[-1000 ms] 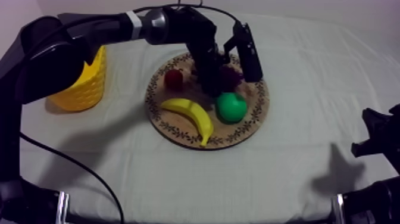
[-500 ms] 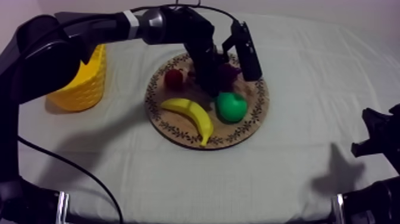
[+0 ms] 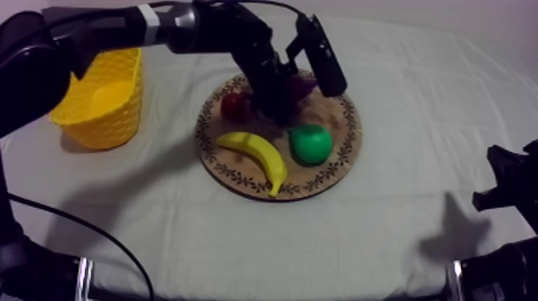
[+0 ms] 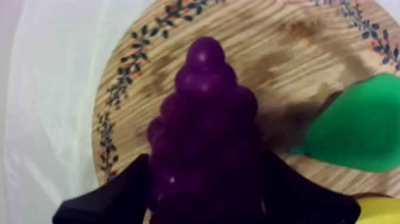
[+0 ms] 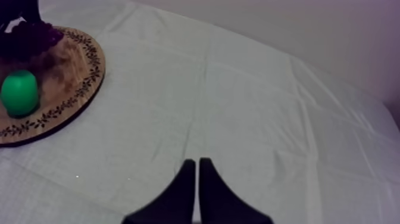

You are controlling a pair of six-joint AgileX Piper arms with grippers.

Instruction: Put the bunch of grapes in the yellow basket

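The left arm is glossy black with rounded housings and has a pale silver band beside a grey collar. The right arm is black too. Silver rings mark both near bases. The right gripper has slim, tapering black fingers, while the left gripper has broader ones.

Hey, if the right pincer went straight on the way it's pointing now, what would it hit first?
Nothing, as far as I can tell: the right pincer, shut, points over bare cloth; the wooden board lies off to its side. Depth is unclear.
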